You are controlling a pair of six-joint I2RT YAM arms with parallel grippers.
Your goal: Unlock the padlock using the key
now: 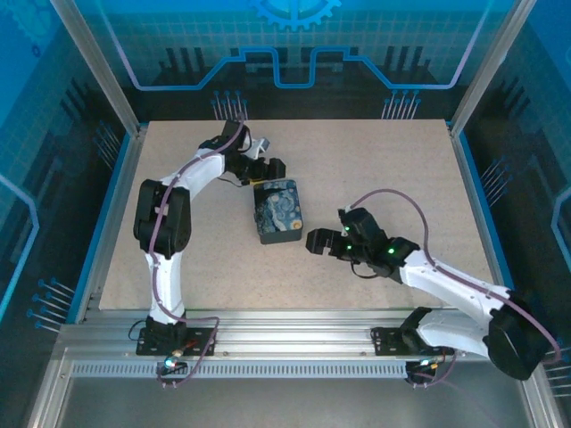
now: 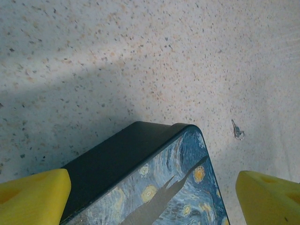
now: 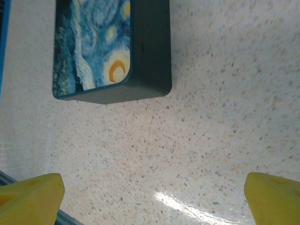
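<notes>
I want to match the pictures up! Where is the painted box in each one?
Top view: painted box in the middle of the table.
Left wrist view: box at bottom centre, corner pointing up.
Right wrist view: box at top left.
Shared landmark: the speckled table.

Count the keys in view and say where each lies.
1. The key lies on the table, apart from the tin, off its corner. Others may hide behind or inside it.

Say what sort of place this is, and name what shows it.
Probably a robot lab work cell: a left arm and right arm bolted to an aluminium rail, a speckled table fenced by metal posts, and blue circuit-print walls around it.
</notes>
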